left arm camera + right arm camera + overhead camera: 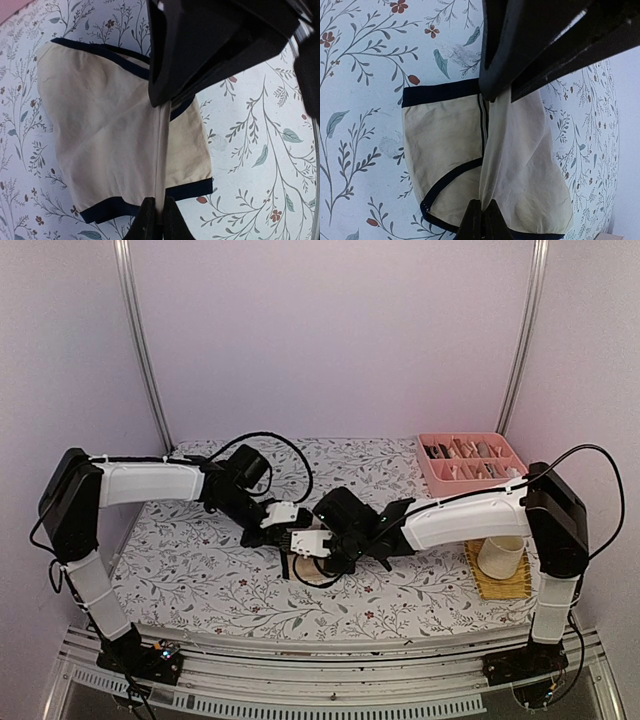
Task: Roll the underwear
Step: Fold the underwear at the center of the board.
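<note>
Underwear: the beige underwear (100, 140), the one with black edging, is lying on the flowered table cover (190, 575) near the middle of the table, directly under both grippers. Most of it is lying spread and flat.
Fold: a narrow ridge of the cloth is standing up along the middle of the piece and is running in a line from one gripper to the other.
Left side: the left gripper (159, 221) is reaching in from the left. Its jaws are nearly together, and they seem to be pinching one end of the ridge. The view there is dark and very close, so I am not fully sure.
Right side: the right gripper (481, 221) is reaching in from the right. Its jaws are pressing together on the cloth, and the beige fabric is rising into them like a small tent.
Arms: both arms are stretching inward and are meeting tip to tip over the cloth.
Tray: a pink tray (470, 440) with compartments is sitting at the far right corner, holding small pale things that I cannot name.
Cup: a white cup (500, 558) is standing on a yellow mat (500, 587) at the right edge, beside the right arm.
</note>
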Robot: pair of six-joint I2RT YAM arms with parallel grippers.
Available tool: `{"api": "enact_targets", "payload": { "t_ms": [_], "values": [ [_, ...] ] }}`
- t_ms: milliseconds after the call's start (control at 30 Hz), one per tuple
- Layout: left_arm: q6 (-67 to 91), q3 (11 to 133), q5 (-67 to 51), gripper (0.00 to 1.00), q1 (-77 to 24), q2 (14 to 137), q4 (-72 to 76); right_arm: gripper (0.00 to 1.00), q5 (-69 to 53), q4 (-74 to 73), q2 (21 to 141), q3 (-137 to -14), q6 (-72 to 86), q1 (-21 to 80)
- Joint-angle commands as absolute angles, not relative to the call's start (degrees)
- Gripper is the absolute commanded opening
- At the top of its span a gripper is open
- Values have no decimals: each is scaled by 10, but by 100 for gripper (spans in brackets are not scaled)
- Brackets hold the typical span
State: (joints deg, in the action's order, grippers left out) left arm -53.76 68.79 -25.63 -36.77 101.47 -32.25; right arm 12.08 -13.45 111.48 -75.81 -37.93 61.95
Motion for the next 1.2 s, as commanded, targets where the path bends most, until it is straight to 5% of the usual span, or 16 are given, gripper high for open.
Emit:
{"api": "enact_targets", "payload": {
  "t_ms": [0, 400, 533, 833, 1167],
  "values": [
    [-540, 679, -252, 11, -384, 1005, -321, 2, 116, -163, 1090, -741, -362, 624],
    [-533, 667, -247, 15, -394, 1016, -321, 2, 79, -156, 1092, -718, -366, 640],
    [-534, 666, -246, 45, -388, 1021, -322, 2, 81, -155, 1094, -715, -365, 646],
    [-536, 702, -292, 78, -345, 1024, -347, 2, 83, -156, 1097, -708, -361, 653],
    [-452, 743, -271, 79, -330, 1084, -316, 3, 80, -166, 1112, -724, -358, 661]
  ]
}}
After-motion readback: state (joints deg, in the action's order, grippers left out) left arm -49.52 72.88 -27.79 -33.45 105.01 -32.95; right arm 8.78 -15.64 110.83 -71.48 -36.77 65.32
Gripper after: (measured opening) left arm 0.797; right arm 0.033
